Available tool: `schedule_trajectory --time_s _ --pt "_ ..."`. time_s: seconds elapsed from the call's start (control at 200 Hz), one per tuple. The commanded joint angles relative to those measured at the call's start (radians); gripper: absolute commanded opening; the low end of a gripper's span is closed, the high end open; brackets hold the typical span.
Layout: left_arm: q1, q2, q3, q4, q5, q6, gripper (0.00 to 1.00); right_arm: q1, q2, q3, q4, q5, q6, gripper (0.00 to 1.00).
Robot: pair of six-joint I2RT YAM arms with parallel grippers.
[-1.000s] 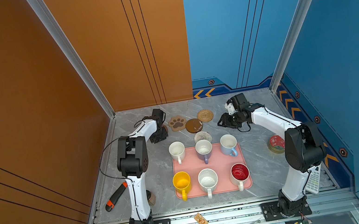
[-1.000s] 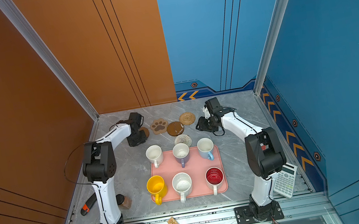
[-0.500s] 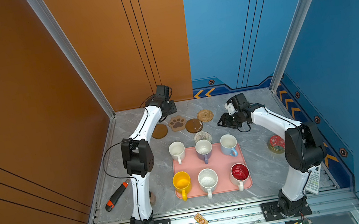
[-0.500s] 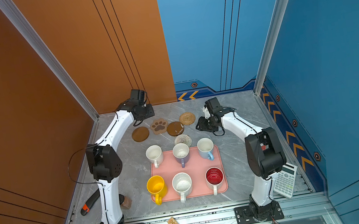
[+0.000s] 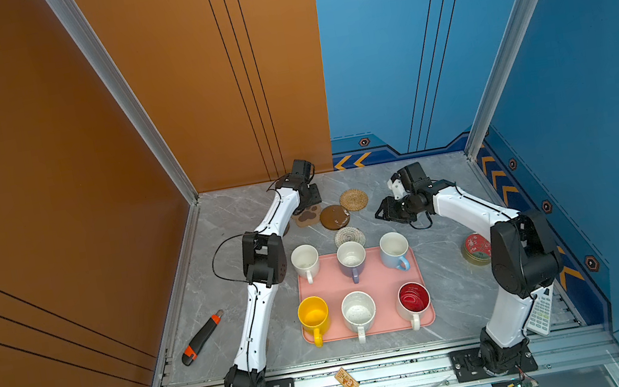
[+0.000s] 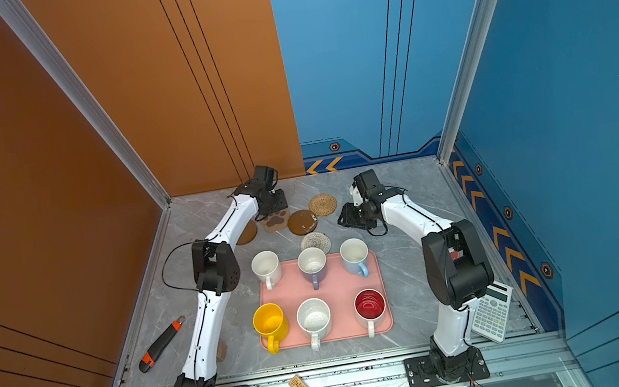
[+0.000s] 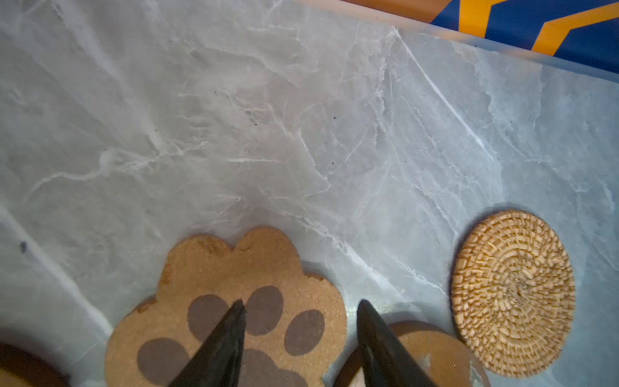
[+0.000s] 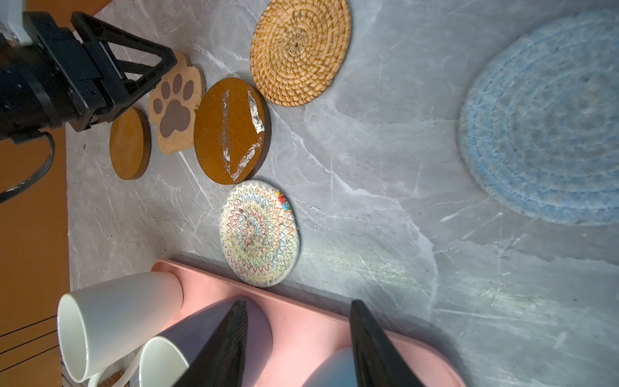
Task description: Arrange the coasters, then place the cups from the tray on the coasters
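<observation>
l gripper (image 7: 301,306) hovers over the paw coaster (image 7: 207,268), fingers half spread, nothing between them. one tip is above the paw's toe pads, the other above the edge of a brown disc (image 7: 449,355). paw, that disc, the 2nd brown disc (image 8: 130,144) & the rattan round (image 7: 512,291) huddle at the far end of the counter (image 7: 301,134). too tight for mugs imo, so spacing them looks like the step in hand. r gripper (image 8: 298,303) hangs w/ fingers apart & empty over the pink tray (image 8: 301,335) rim. cream woven coaster (image 8: 259,234) lies right by that rim, blue-grey one (image 8: 542,127) near, blurred. all six cups (image 5: 352,263) stand on the tray.
</observation>
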Motion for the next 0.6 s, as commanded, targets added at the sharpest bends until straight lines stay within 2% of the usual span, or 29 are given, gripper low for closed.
schedule_trajectory --time_s 0.0,0.18,0.596 --pt "-0.018 0.009 0.070 0.017 -0.053 0.030 0.56 0.002 -0.037 -0.018 0.014 -0.017 0.014 0.49" --pt "-0.030 0.042 0.075 0.043 -0.101 0.075 0.58 0.003 -0.037 -0.026 0.016 -0.019 0.018 0.49" --pt "-0.050 0.102 0.104 0.050 -0.090 0.159 0.56 -0.004 -0.086 -0.067 0.013 -0.014 0.021 0.50"
